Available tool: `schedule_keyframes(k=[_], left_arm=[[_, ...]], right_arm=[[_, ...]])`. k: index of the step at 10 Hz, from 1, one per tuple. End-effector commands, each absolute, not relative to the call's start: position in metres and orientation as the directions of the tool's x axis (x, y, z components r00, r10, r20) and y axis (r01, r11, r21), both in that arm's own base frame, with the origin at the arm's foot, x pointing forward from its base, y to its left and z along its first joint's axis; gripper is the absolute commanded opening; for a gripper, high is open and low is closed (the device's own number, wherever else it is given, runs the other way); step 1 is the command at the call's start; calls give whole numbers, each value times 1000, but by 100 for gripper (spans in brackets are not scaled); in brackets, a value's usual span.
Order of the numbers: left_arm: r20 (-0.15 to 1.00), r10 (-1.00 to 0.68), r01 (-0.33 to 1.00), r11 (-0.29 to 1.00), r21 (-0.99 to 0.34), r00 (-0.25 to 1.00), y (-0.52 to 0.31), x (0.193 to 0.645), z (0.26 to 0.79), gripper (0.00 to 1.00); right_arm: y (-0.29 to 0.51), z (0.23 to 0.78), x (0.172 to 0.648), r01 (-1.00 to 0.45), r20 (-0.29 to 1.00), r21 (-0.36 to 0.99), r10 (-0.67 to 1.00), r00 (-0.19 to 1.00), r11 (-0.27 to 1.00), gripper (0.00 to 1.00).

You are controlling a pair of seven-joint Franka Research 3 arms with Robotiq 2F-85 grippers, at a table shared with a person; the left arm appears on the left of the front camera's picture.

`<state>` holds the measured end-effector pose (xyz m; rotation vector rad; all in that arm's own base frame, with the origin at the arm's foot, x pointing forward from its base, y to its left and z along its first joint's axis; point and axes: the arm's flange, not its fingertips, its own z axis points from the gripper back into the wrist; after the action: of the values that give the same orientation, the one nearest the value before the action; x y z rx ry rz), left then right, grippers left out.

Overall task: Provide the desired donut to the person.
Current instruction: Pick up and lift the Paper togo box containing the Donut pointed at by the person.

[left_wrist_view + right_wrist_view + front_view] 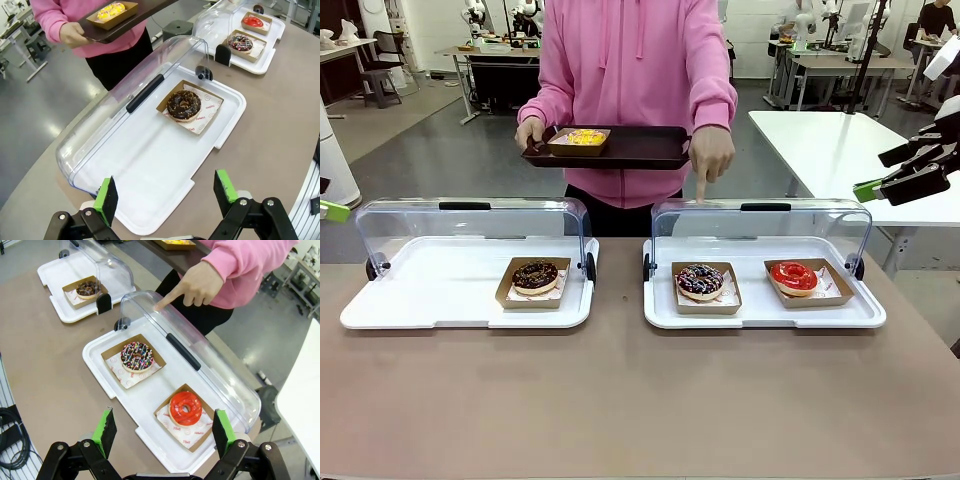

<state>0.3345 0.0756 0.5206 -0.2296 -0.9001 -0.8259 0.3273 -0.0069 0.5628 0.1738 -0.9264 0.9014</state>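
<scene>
right gripper [163,432] jaws wide open, empty, near right case [94,351]; left gripper [166,192] open too. person's hand [200,285] points at sprinkled donut [137,356] inside, likely the wanted one; dark tray [640,148] held ready to receive.

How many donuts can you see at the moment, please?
4: a chocolate donut in the left case, a sprinkled donut and a red donut in the right case, and a yellow donut on the tray held by the person. None seems hidden.
</scene>
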Motion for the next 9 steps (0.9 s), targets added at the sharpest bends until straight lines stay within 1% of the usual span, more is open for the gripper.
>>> schedule_keyframes(k=[1, 6, 7, 9], left_arm=[[768, -534, 712, 687, 149, 354, 73, 331, 518, 100], [768, -534, 712, 687, 149, 354, 73, 331, 518, 100], [768, -534, 712, 687, 149, 354, 73, 331, 518, 100], [768, -534, 712, 687, 149, 354, 73, 331, 518, 100]], right_arm=[[-7, 562, 328, -742, 751, -229, 600, 278, 630, 100], [-7, 563, 327, -736, 753, -233, 597, 277, 635, 100], [15, 578, 351, -800, 701, -260, 676, 229, 541, 100], [96, 590, 412, -888, 454, -274, 864, 219, 369, 100]])
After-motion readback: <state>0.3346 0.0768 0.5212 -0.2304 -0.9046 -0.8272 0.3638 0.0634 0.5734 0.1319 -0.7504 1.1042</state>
